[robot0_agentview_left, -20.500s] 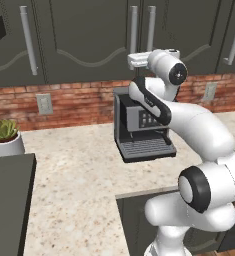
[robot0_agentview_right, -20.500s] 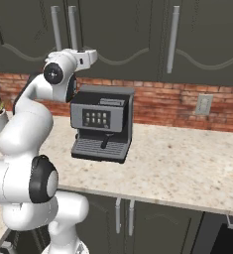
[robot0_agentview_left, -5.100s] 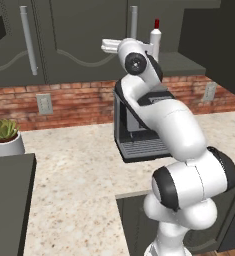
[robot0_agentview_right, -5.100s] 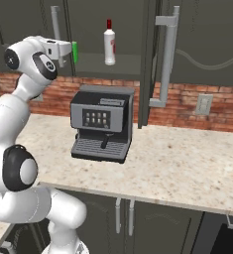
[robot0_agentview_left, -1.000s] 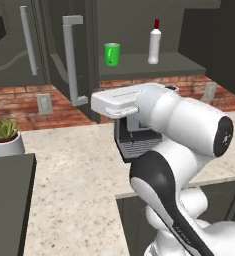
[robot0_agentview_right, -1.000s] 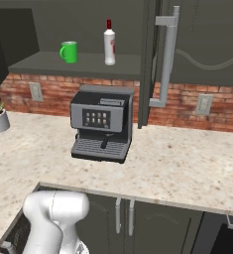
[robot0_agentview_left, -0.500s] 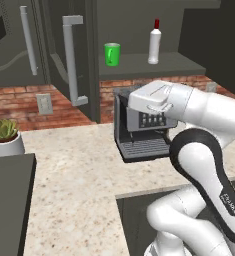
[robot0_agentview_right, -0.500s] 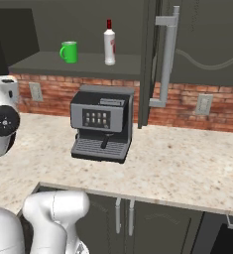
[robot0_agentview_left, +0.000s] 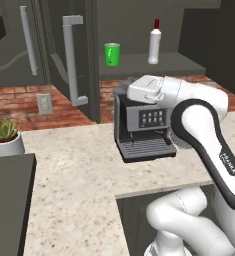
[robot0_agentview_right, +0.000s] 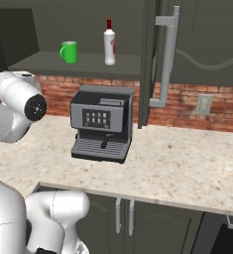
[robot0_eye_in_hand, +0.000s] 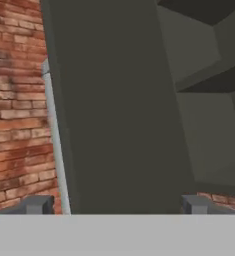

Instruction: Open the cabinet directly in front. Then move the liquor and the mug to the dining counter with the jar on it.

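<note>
At the open cabinet: doors swung out, nothing lifted yet.

Between the pincer's (robot0_eye_in_hand: pixel 116 205) 2 fingertips, which stand wide apart and hold nothing, the hand view looks at the dark edge of a cabinet door with its grey bar handle (robot0_eye_in_hand: pixel 54 145) and red brick to the left. Beyond it, the cabinet (robot0_agentview_left: pixel 134 62) stands with both doors open, so I judge step 1 done. On its shelf the green mug (robot0_agentview_left: pixel 112 53) sits to the left and the white liquor (robot0_agentview_left: pixel 154 42) bottle with the red cap stands near it to the right, apart, both upright and untouched. Below them a coffee machine (robot0_agentview_right: pixel 102 130) rests on the worktop against the brick. Left to do, by my reckoning: grasp each of the 2 items and carry them to the dining counter with the jar.
</note>
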